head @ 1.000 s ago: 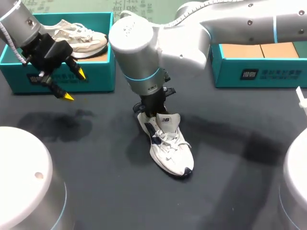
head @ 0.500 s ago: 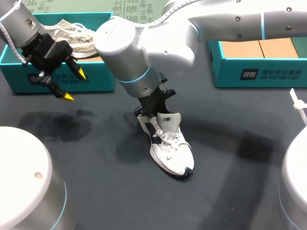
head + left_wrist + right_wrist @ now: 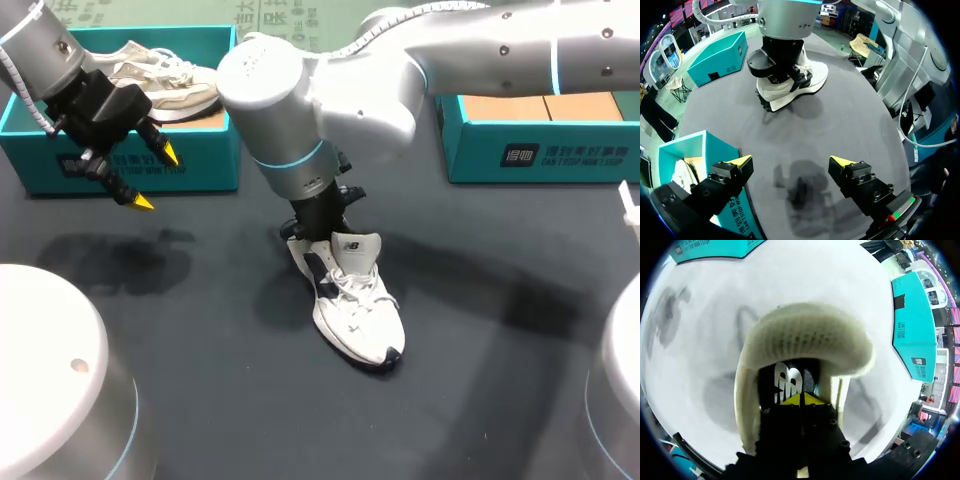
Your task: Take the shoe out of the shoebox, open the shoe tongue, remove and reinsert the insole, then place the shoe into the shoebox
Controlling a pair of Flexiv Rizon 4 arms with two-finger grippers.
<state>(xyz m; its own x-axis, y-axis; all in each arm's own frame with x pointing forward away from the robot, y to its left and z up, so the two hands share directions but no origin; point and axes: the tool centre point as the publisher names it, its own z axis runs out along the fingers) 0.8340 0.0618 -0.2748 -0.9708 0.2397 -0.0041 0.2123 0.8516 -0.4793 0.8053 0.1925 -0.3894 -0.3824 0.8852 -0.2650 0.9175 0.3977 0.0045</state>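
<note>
A white sneaker with navy trim [image 3: 360, 312] stands on the dark table near the middle, toe toward the front. My right arm [image 3: 290, 110] reaches across from the right, and its black gripper goes down into the shoe's heel opening. In the right wrist view my right gripper [image 3: 801, 399] is shut, its yellow tips together inside the shoe [image 3: 805, 335] over the dark insole [image 3: 790, 380]. Whether they pinch the insole is hidden. My left gripper [image 3: 157, 178] hangs open and empty in front of the left teal shoebox [image 3: 120, 160]; the left wrist view shows the left gripper [image 3: 791, 161] above bare table, the sneaker [image 3: 807, 80] well ahead.
The left shoebox holds a second, beige sneaker [image 3: 165, 80]. Another teal box [image 3: 540, 150] with brown contents stands at the back right. A small white piece [image 3: 630, 205] lies at the right edge. White robot bases [image 3: 60, 380] fill both front corners.
My right arm's upper link swung left and back again while its gripper stayed in the shoe's heel; the shoe barely shifted. The left arm has not moved.
</note>
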